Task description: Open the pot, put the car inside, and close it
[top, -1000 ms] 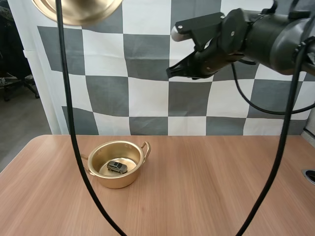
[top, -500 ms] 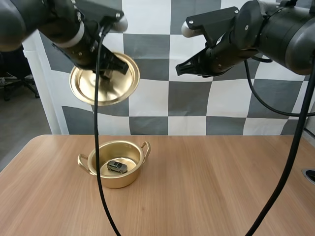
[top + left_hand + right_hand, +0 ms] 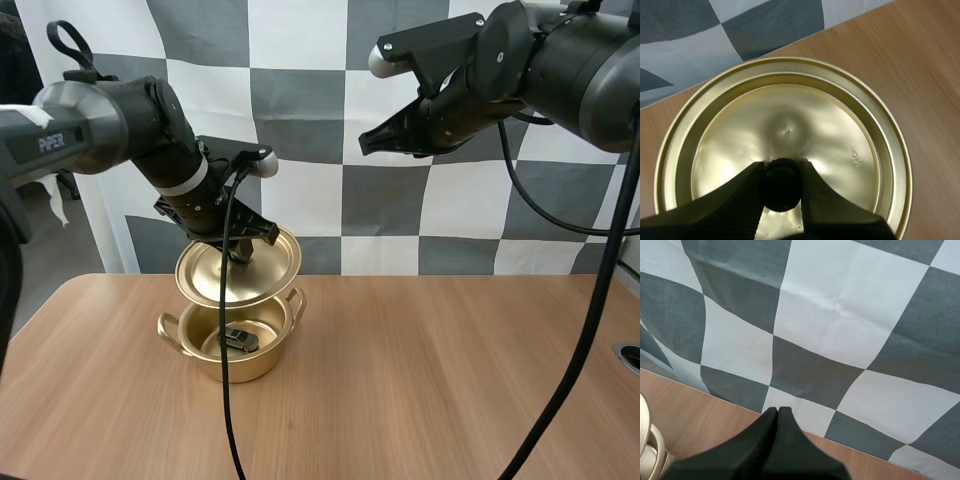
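Closing the pot: final step

The car is seen inside the pot; the lid, tilted just above the rim, is gripped by its knob in the left jaws; the right jaws are closed on nothing; only seating the lid is judged left.

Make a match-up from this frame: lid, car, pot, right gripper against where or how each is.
Things:
1 lid
2 car
3 pot
4 right gripper

States:
A stands uncovered on the table
B jaws shut, raised high
C held tilted just above the pot
D lies inside the pot

Pairs: 1-C, 2-D, 3-A, 4-B
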`<action>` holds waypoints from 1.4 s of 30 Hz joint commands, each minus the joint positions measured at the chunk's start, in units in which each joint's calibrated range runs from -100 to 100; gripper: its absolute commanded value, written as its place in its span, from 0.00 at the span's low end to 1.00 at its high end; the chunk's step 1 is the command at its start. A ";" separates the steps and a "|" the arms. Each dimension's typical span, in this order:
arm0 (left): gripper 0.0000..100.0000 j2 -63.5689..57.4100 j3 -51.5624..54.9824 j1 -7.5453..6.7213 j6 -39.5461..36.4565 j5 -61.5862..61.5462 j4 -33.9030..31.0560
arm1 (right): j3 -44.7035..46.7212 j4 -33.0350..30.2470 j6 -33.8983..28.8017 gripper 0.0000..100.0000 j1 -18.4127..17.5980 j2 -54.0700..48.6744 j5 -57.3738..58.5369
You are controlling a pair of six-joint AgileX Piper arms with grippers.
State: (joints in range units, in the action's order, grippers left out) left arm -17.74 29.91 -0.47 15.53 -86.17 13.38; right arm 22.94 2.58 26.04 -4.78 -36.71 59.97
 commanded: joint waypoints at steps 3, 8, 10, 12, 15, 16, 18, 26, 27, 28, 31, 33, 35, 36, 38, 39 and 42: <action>0.00 1.20 1.65 0.03 0.29 5.19 0.00 | 0.05 0.00 0.01 0.00 0.05 -0.01 0.07; 0.00 4.10 3.77 0.03 0.37 7.95 0.00 | 0.05 0.00 -0.10 0.00 0.05 -0.01 0.07; 0.00 5.38 4.40 0.03 0.37 9.20 0.00 | 0.05 0.00 -0.19 0.00 0.05 -0.01 0.07; 0.00 6.28 5.12 0.03 0.37 10.74 0.00 | 0.05 0.00 -0.19 0.00 0.05 -0.01 0.07; 0.00 7.21 5.48 0.03 0.37 11.32 -0.20 | 0.05 0.00 -0.19 0.00 0.05 -0.01 0.24; 0.00 7.53 5.48 0.03 0.37 11.12 -0.48 | 0.05 0.00 -0.19 0.00 0.05 -0.01 0.24; 0.00 7.55 5.53 0.03 0.37 11.28 -0.77 | 0.05 0.00 -0.19 0.00 0.05 -0.01 0.24; 0.00 7.55 7.66 0.03 0.37 12.99 -2.13 | 0.05 0.11 -0.19 0.00 0.05 -0.01 0.24; 0.00 7.55 8.38 0.03 0.37 13.79 -2.13 | 0.05 0.11 -0.19 0.00 0.05 -0.01 0.24; 0.00 7.55 8.91 0.03 0.37 14.64 -2.13 | 0.05 0.11 -0.19 0.00 0.05 -0.01 0.24; 0.00 7.55 10.15 0.03 0.64 16.48 -2.13 | 0.05 0.11 -0.19 0.00 0.05 -0.01 0.24; 0.00 7.55 10.32 0.03 0.64 17.31 -2.13 | 0.05 0.11 -0.19 0.00 0.05 -0.01 0.24; 0.00 7.55 10.32 0.03 0.64 17.42 -2.13 | 0.05 0.11 -0.19 0.00 0.05 -0.01 0.24; 0.00 7.55 10.32 0.03 0.64 17.62 -2.13 | 0.05 0.11 -0.19 0.00 0.05 -0.01 0.24; 0.00 7.65 10.44 0.03 0.64 17.77 -2.13 | 0.05 0.11 -0.31 0.00 0.05 -0.01 0.24; 0.00 7.65 10.58 0.03 0.64 17.84 -2.13 | 0.05 0.11 -0.31 0.00 0.05 -0.01 0.24; 0.00 7.65 10.90 0.03 0.64 18.73 -2.13 | 0.05 0.11 -0.31 0.00 0.05 -0.01 0.66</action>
State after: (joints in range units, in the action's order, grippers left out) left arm -10.16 40.78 -0.47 16.13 -67.53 11.28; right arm 22.94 2.69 25.81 -4.78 -36.71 60.61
